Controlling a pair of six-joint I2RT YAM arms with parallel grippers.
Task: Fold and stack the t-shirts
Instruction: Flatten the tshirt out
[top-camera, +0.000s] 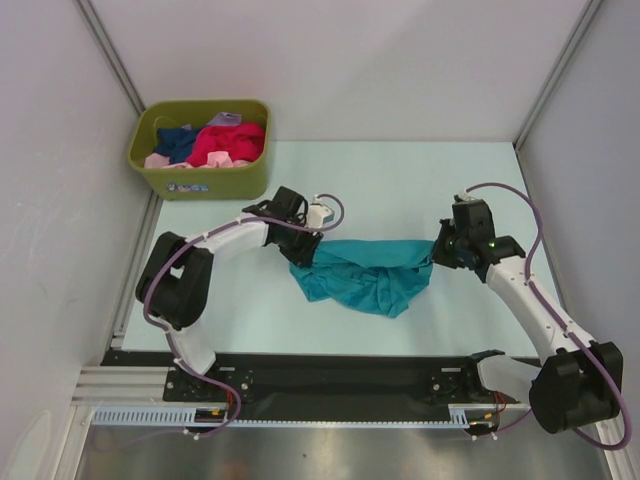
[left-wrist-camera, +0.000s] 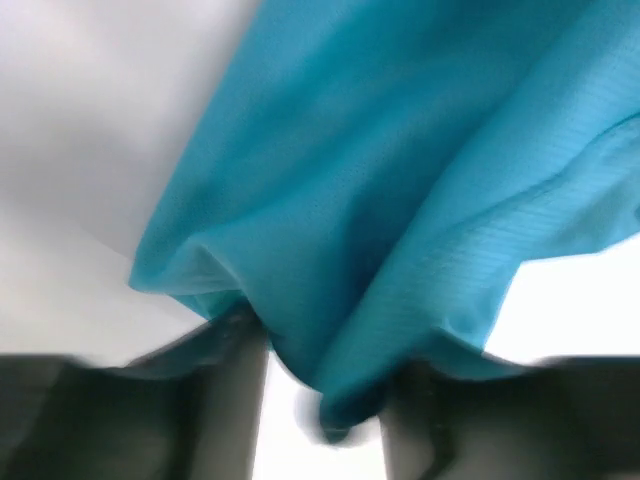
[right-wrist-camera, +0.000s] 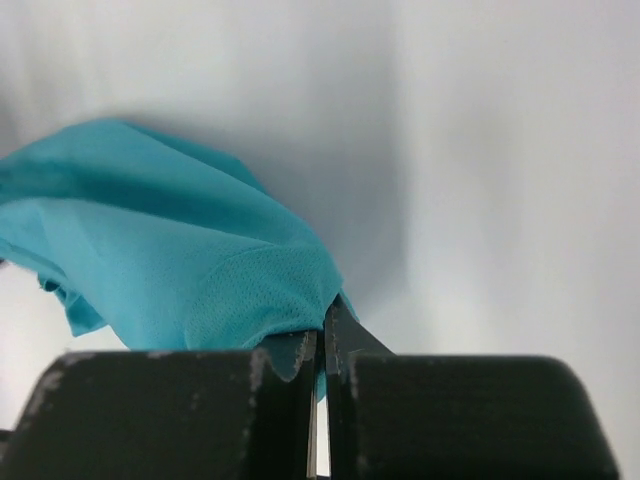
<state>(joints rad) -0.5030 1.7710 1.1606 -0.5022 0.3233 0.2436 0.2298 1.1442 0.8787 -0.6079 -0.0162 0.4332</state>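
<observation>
A teal-blue t-shirt (top-camera: 365, 275) hangs bunched between my two grippers over the middle of the table, sagging toward the front. My right gripper (top-camera: 440, 250) is shut on its right edge; in the right wrist view the jaws (right-wrist-camera: 322, 345) pinch the teal cloth (right-wrist-camera: 170, 260). My left gripper (top-camera: 305, 250) is at the shirt's left end. In the blurred left wrist view its fingers (left-wrist-camera: 235, 400) stand apart, with teal cloth (left-wrist-camera: 380, 180) draped over their tips and hanging into the gap. Other t-shirts lie in the bin: magenta-red (top-camera: 225, 143), navy (top-camera: 178, 140), pale pink (top-camera: 157, 160), lavender (top-camera: 228, 119).
The olive-green plastic bin (top-camera: 210, 182) stands at the back left corner of the pale table (top-camera: 400, 180). White walls with metal posts close in the back and both sides. A black base rail (top-camera: 330, 375) runs along the near edge.
</observation>
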